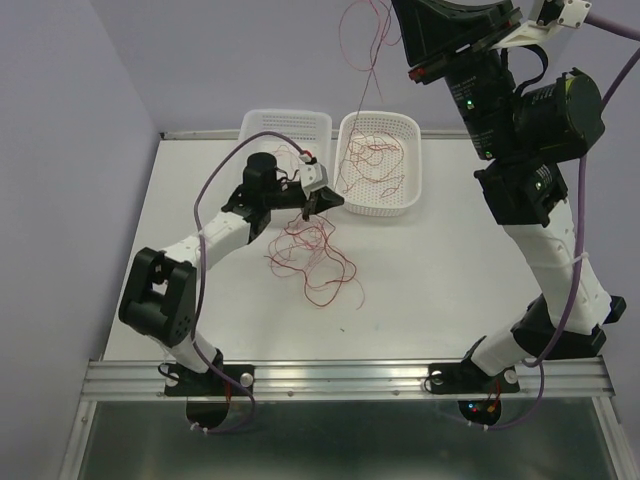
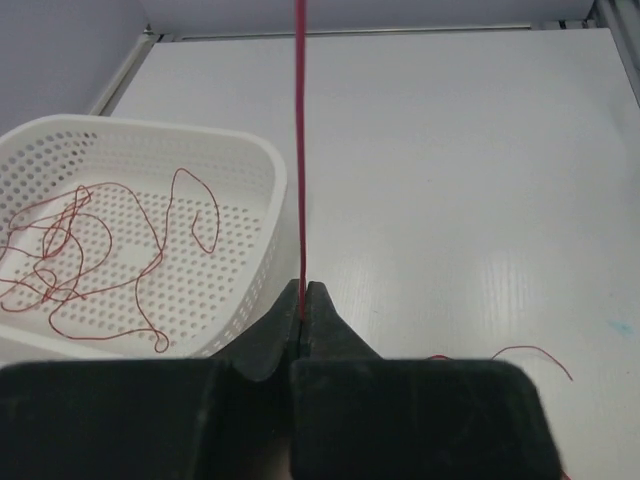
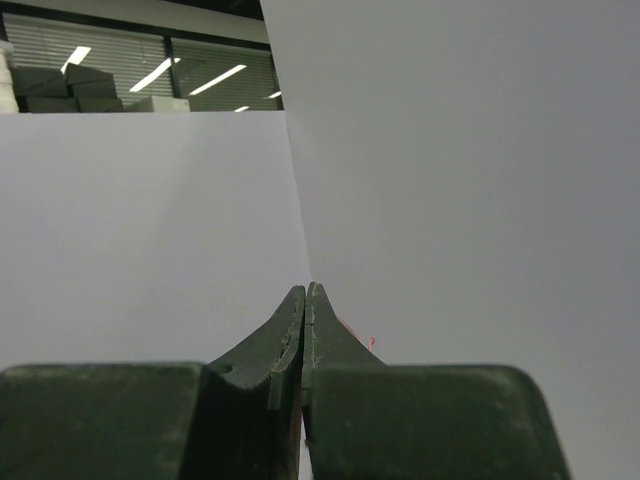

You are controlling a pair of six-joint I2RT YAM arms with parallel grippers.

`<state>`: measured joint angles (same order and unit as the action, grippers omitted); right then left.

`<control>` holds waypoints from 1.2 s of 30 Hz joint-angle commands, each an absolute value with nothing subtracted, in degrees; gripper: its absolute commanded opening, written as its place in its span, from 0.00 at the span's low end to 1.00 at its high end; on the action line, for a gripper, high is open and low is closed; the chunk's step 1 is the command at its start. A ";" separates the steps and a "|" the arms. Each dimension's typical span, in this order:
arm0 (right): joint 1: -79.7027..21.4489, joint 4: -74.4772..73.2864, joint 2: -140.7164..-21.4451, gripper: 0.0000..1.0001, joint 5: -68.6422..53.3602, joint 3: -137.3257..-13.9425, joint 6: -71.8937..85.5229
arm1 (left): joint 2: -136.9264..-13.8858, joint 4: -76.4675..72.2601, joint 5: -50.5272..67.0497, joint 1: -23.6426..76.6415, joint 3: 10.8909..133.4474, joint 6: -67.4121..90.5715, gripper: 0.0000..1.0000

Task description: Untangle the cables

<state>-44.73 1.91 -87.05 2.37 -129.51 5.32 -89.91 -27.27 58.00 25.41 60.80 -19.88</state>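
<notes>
Now left gripper (image 2: 303, 300) clamped on red cable (image 2: 299, 150); right gripper (image 3: 305, 297) pressed together, possibly pinching strand (image 3: 370, 343).

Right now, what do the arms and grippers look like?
The left arm and right arm match: white links, black joint housings, a purple cable looping along each. Small green lights glow on the right arm's joints. The left gripper and right gripper each have two dark, wedge-shaped fingers tapering to thin tips.
</notes>
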 commanded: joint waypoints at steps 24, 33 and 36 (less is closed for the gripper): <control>-45.18 14.15 -81.82 0.01 11.95 -102.92 -1.32 | -82.09 5.46 22.60 25.22 121.03 -40.15 0.00; -45.09 18.54 -96.48 0.01 12.48 -106.96 -3.60 | -86.39 -1.31 22.76 22.16 115.57 -41.05 0.00; -45.00 18.46 -100.71 0.01 13.01 -109.94 -3.78 | -90.87 -1.49 26.09 20.13 117.59 -37.89 0.00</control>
